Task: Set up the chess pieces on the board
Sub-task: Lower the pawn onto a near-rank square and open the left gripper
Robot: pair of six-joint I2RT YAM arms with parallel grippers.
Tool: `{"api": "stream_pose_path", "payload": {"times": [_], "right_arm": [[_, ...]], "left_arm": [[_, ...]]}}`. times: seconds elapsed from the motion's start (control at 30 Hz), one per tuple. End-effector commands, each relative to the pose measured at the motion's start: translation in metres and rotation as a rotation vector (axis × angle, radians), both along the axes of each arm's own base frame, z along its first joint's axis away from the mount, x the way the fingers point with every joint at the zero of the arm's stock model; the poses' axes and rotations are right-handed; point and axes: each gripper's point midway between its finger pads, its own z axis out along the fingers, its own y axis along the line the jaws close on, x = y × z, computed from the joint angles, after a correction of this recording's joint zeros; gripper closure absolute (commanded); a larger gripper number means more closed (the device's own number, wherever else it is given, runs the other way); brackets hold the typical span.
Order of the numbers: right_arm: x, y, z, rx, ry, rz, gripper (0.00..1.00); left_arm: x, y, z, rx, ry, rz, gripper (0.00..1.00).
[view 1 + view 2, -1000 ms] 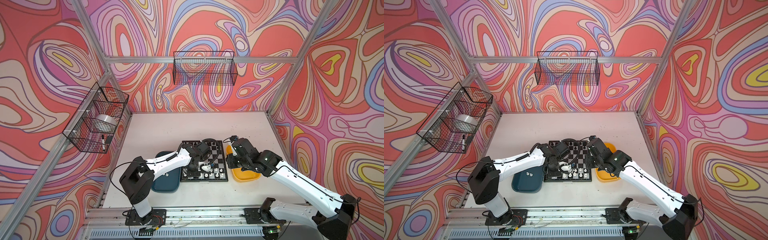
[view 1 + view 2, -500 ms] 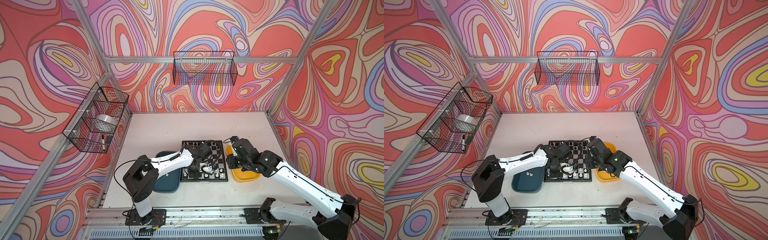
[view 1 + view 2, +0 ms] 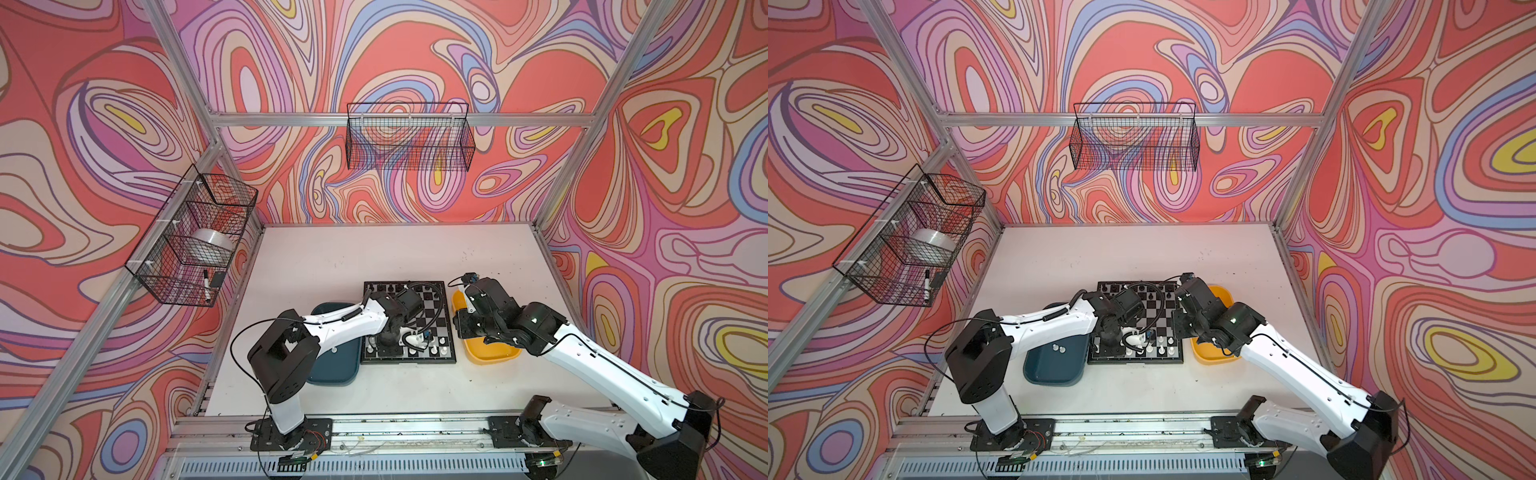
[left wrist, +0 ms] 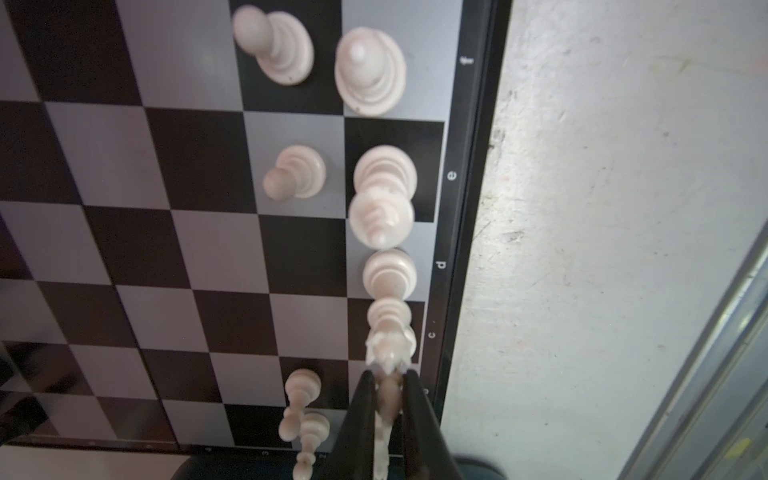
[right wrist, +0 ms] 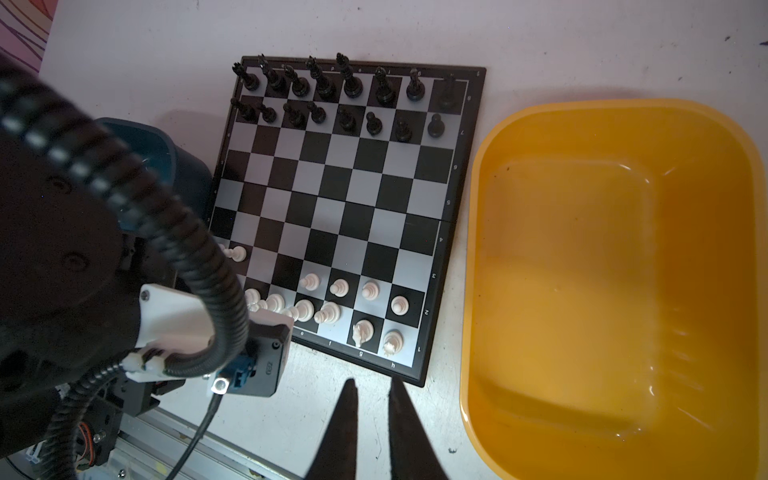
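The board (image 3: 409,360) lies mid-table; it also shows in the right wrist view (image 5: 345,195). Black chess pieces (image 5: 324,87) fill its two far rows. White chess pieces (image 5: 338,287) stand in the two near rows, toward the right. In the left wrist view my left gripper (image 4: 386,374) is shut on a white chess piece (image 4: 390,349), low over the near edge row beside other white pieces (image 4: 388,274). My right gripper (image 5: 372,381) hangs over bare table off the board's near right corner. Its jaws are almost together with nothing between them.
A teal tray (image 3: 1050,370) holding two white pieces (image 3: 1059,348) sits left of the board. To the board's right is a yellow tray (image 5: 615,291). My left wrist and its cable (image 5: 187,257) hang over the board's near left part. Wire baskets (image 3: 191,237) are fixed to the walls.
My left wrist has shifted a little toward the board's near edge, still over the white rows. The right arm has not moved.
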Motion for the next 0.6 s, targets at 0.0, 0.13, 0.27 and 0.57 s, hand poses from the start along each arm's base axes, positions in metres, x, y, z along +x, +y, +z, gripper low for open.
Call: {"api": "stream_pose_path", "payload": {"times": [0.0, 0.13, 0.27, 0.57], "right_arm": [[-0.0030, -0.0014, -0.0032, -0.007, 0.003, 0.001, 0.85], [-0.0027, -0.0015, -0.0032, -0.007, 0.000, 0.001, 0.85], [-0.0020, -0.0006, -0.0031, -0.007, -0.004, 0.005, 0.85], [-0.0012, -0.0006, -0.0024, -0.010, -0.006, 0.007, 0.85]], "left_arm": [[-0.0053, 0.0035, -0.0083, 0.027, 0.022, -0.005, 0.82], [-0.0055, 0.0032, -0.0085, 0.028, 0.022, -0.003, 0.79], [-0.0052, 0.0040, -0.0065, 0.028, 0.016, -0.005, 0.74], [-0.0052, 0.0043, -0.0011, 0.023, 0.011, -0.006, 0.65]]}}
